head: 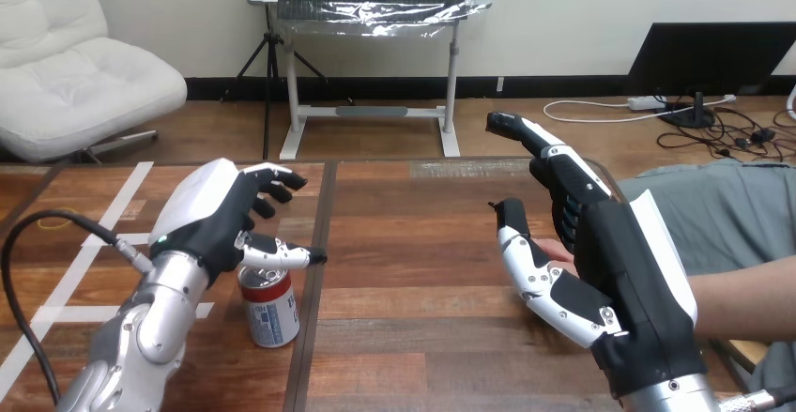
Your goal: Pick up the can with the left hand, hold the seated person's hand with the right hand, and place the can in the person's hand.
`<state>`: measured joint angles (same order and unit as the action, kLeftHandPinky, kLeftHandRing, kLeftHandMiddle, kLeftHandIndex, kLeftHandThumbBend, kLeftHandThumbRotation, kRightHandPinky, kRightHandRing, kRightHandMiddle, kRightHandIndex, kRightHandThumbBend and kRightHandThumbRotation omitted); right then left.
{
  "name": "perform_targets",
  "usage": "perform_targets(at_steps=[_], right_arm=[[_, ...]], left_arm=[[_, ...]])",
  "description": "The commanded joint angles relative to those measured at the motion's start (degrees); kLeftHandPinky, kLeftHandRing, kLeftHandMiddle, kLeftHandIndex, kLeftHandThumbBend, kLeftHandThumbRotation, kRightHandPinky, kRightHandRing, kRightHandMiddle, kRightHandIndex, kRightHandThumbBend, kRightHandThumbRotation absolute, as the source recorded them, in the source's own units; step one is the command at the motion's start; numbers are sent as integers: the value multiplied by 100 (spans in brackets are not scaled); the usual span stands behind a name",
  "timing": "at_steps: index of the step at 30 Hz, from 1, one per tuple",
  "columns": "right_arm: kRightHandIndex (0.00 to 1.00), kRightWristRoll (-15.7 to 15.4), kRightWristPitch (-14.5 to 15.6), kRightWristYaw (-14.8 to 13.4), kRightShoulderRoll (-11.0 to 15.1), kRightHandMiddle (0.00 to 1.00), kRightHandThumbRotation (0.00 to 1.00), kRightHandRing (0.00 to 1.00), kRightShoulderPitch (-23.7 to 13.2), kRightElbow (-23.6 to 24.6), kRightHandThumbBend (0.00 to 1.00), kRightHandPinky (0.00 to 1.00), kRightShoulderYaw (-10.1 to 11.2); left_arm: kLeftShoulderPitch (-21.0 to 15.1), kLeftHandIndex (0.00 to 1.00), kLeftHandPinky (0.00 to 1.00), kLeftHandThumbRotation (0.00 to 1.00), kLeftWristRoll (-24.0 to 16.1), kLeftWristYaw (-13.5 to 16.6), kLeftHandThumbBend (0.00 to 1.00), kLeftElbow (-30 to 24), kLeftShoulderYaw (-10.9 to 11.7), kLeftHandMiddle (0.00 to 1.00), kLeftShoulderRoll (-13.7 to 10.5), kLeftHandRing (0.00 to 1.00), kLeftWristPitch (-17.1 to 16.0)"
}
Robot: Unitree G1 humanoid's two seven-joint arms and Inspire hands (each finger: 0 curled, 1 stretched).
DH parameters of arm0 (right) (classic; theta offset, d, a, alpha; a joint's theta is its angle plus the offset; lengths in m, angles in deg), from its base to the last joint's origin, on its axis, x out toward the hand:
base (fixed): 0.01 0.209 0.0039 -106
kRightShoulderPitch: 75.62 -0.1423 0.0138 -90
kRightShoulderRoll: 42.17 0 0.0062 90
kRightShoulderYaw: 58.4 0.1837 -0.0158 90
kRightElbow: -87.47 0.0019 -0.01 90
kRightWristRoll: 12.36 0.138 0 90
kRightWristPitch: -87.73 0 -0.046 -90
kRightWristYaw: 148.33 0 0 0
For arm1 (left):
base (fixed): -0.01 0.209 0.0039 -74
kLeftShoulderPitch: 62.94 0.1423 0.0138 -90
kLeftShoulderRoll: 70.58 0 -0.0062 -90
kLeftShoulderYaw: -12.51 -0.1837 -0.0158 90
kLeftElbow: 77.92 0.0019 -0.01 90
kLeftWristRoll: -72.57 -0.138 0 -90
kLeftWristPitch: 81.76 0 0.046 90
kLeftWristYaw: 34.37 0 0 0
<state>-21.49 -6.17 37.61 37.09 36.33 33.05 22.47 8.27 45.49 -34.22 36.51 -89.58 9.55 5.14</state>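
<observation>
Left hand [211, 215] hangs over the near-left part of the bench [413, 243], back shell up, wrist toward the lower left. Fingers [272, 187] loosely bent and spread, closed on nothing. Thumb [282, 254] sticks out straight to the right, low, crossing just above the top of the can [269, 313]. Whether the thumb touches the rim is hard to judge from this angle; probably a thin gap.

Can stands upright on the bench, directly below and slightly nearer than the left palm, right beside a dark seam in the wood. Red top band, white lower body with print. Nothing is wrapped round its sides; it rests on its own base.

Right hand [619, 262] is raised over the right side of the bench, well apart from the can. Back of the hand faces right, fingers stretched forward and upward, thumb splayed to the left. Spread wide, gripping nothing visible.

Person's hand [556, 252] shows as a small patch between the right thumb and palm, on the far side of the robot's hand, mostly hidden. Person's forearm [746, 290] enters from the right edge behind the right wrist. Contact between the two hands cannot be made out.
</observation>
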Motion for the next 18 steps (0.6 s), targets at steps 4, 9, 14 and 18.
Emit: perform_targets(at_steps=[4, 9, 14, 18], right_arm=[[86, 75, -124, 37, 29, 94, 0, 100, -363, 200, 0, 100, 41], [86, 82, -97, 53, 30, 94, 0, 100, -369, 213, 0, 100, 40], [85, 71, -92, 61, 28, 93, 0, 100, -369, 220, 0, 100, 42], [85, 81, -70, 71, 26, 93, 0, 100, -370, 233, 0, 100, 43]], left_arm=[[-157, 78, 65, 27, 309, 57, 83, 15, 264, 78, 85, 74, -99], [-108, 80, 67, 29, 557, 61, 85, 14, 367, 80, 134, 75, -180], [-32, 81, 69, 32, 792, 137, 87, 67, 496, 81, 192, 76, -367], [19, 81, 70, 33, 893, 242, 89, 116, 578, 81, 248, 77, -486]])
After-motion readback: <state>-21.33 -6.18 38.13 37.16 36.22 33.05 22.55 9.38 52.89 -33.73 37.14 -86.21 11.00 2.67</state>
